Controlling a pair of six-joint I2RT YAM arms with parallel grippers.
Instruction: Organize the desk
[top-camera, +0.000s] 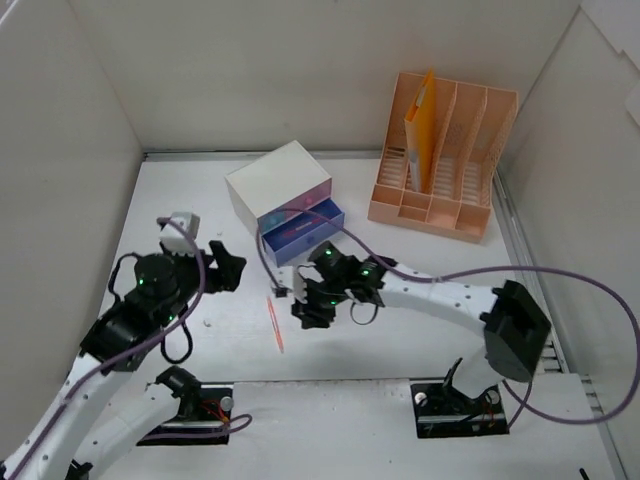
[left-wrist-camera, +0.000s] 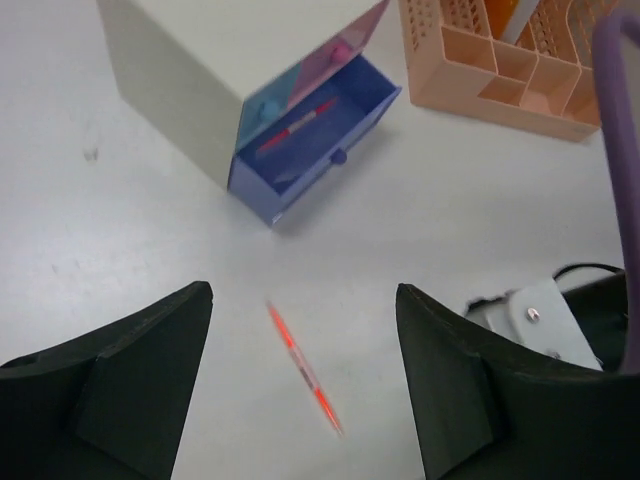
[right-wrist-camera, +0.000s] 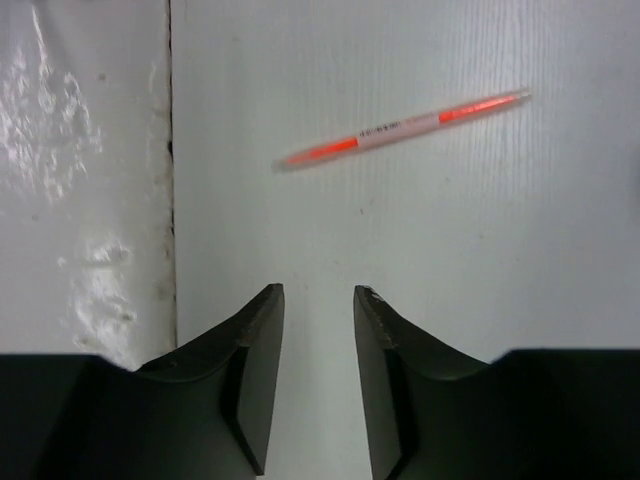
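Left jaws apart (bases cropped), orange pen (left-wrist-camera: 303, 368) blurred on desk (left-wrist-camera: 120, 230)

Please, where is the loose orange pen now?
Top view: the orange pen lies on the desk below the open blue drawer, left of the right gripper.

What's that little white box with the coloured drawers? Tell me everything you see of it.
The drawer box is a small white case, plastic-looking, with two drawers. The upper, fronted in pink and blue, is shut; the lower blue drawer is pulled out, a red-and-white pen lying inside. It sits skewed on the desk, left of the peach organizer.
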